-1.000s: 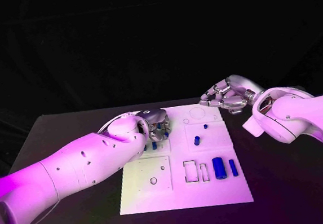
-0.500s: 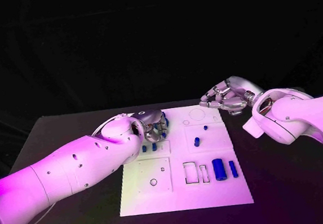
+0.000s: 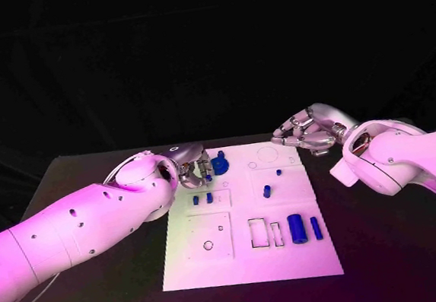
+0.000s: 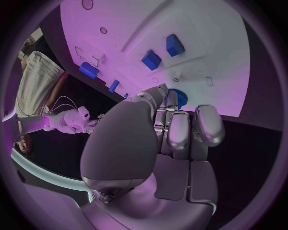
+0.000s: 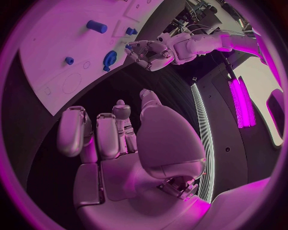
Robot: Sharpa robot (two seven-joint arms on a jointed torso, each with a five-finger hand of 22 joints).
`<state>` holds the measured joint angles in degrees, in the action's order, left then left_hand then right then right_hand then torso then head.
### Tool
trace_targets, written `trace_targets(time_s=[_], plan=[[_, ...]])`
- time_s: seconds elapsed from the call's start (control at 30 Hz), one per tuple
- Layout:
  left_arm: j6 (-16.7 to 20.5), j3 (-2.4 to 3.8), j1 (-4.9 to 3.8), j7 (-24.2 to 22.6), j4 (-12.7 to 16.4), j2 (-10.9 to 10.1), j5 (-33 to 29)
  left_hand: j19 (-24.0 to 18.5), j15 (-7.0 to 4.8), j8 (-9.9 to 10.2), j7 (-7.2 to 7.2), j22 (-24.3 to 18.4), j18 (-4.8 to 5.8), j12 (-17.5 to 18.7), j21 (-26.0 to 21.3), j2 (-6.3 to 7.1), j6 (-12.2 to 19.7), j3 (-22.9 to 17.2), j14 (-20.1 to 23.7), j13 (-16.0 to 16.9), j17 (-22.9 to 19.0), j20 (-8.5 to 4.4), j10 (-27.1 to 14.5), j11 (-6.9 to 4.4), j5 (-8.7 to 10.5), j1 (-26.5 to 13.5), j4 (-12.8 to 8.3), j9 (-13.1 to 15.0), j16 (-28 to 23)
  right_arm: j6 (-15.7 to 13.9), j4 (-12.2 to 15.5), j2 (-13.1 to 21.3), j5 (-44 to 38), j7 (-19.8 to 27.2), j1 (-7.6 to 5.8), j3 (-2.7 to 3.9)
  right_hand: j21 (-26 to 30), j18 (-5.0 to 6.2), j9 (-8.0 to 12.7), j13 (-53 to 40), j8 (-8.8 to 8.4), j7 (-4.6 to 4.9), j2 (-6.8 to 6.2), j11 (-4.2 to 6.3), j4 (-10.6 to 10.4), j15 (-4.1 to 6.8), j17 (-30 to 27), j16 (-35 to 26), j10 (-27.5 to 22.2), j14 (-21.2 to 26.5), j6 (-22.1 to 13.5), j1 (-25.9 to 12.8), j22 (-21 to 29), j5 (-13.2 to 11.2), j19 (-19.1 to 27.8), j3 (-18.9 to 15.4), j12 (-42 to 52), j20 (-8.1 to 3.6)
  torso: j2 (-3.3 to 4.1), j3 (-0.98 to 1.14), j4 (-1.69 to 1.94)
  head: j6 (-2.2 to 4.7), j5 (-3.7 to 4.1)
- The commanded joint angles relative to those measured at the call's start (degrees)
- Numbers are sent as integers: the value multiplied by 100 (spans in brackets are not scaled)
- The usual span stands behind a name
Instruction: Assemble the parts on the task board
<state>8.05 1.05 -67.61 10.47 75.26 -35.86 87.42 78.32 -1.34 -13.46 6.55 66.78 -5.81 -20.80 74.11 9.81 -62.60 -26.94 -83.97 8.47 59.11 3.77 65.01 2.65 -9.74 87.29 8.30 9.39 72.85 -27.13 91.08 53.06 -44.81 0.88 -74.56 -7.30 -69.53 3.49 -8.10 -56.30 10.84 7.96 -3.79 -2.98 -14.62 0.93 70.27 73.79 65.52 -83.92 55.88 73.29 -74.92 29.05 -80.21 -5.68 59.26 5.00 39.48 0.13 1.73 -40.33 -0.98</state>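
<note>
You will find no text, label, brand, number or sign that can be read here. The task board (image 3: 251,257) carries only outlined shapes and small holes, with no lettering you could make out, and the blue parts (image 3: 296,228) on it are unmarked.

Black table (image 3: 94,215), white task board (image 3: 218,262) flat at its middle, far left corner hidden by left hand

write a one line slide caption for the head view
Left hand holds a small blue peg at the far edge of the white task board; right hand hovers curled beyond the board.
</note>
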Motion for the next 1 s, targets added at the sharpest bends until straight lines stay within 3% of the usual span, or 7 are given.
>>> trace_targets(time_s=[0.03, 0.27, 0.53, 1.0], plan=[[-31, 6, 0, 61, 33, -64, -183, 9, -33, 20, 2, 7, 55, 25, 24, 22, -45, -5, -9, 8, -6, -19, 58, 3, -20, -59, -33, 11, 33, 60, 1, 7, -60, 38, 19, 0, 27, 109, -3, -7, 36, -41, 48, 14, -3, 43, -2, -35, 24, -147, 13, 4, -383, 28, 37, -24, 14, -14, 4, -4, -3, -7, -10], [-81, 6, 13, 75, 23, -123, -244, 6, -33, 29, 2, 3, 54, 39, 21, 29, -48, -4, -8, 9, -13, -19, 63, 4, -20, -71, -34, 11, 33, 62, 0, 1, -63, 39, 35, 0, 27, 109, -3, -7, 36, -41, 48, 14, -3, 43, -2, -35, 24, -147, 13, 4, -383, 28, 37, -24, 14, -14, 11, -10, -9, -14, -27], [-108, 5, 16, 94, -15, -130, -256, 6, -32, 36, 2, 5, 54, 49, 22, 33, -48, -3, -8, 9, -16, -19, 65, 3, -20, -78, -35, 10, 32, 64, -3, -8, -65, 38, 42, 0, 40, 111, -4, 4, 42, -43, 60, 16, -12, 45, -9, -45, 31, -147, 15, 4, -378, 33, 40, -33, 9, -16, 8, -1, -10, -30, -38], [-250, -2, 21, 83, -134, -43, -280, -3, -31, 50, 0, -7, 51, 70, 14, 39, -49, -2, -1, 9, -42, -19, 69, 5, -19, -93, -36, 9, 21, 65, -5, -18, -65, 40, 44, 0, 40, 111, -4, 4, 42, -43, 60, 16, -12, 45, -9, -45, 31, -147, 15, 4, -378, 33, 40, -33, 9, -16, 1, 0, -12, -38, -38]])
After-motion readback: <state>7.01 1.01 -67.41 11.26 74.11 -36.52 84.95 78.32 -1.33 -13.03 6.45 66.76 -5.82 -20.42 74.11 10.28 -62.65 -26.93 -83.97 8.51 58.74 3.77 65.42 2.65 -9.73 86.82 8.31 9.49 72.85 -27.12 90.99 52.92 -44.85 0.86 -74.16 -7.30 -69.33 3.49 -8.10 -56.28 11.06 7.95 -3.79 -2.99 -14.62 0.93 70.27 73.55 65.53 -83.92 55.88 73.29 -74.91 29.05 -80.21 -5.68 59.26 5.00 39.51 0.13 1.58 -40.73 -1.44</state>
